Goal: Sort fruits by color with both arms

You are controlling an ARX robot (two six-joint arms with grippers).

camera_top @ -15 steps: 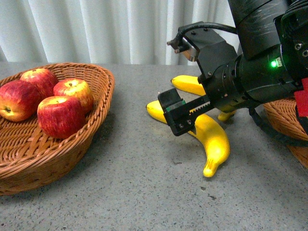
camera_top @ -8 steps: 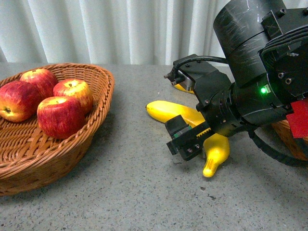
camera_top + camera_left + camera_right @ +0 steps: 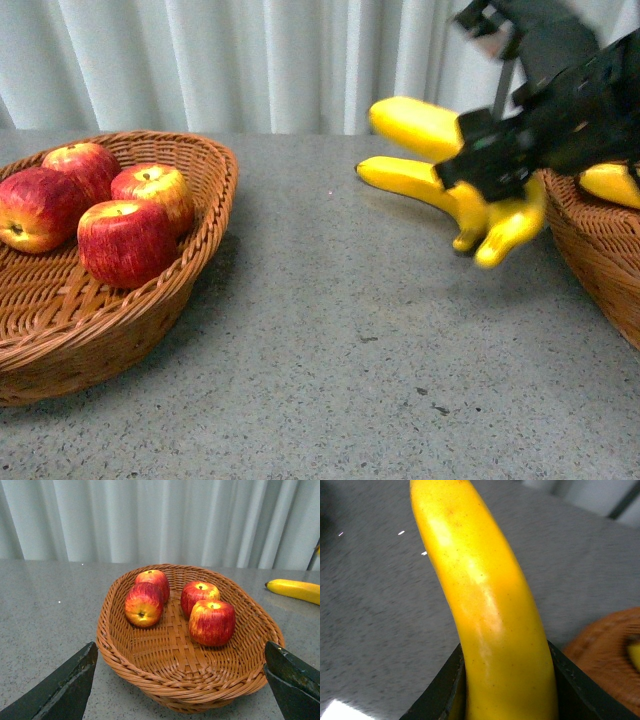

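Shows banana (image 3: 415, 125) clamped mid-length in right jaws, raised off bench (image 3: 330, 330), likely for the wicker basket (image 3: 590, 245) at 3 o'clock. Shows left jaws spread empty, facing apples (image 3: 125, 240) already basketed at 9 o'clock.

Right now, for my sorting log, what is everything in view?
table: one, grey, under everything
left basket: one, brown wicker, table's left
right basket: one, brown wicker, table's right edge
apples: four, red-yellow, in left basket
held banana: one, yellow, raised above table
second banana: one, yellow, lying on table
third banana: one, yellow, in right basket
curtain: one, white, behind
left gripper: one, black, open, facing apples
right gripper: one, black, shut on held banana
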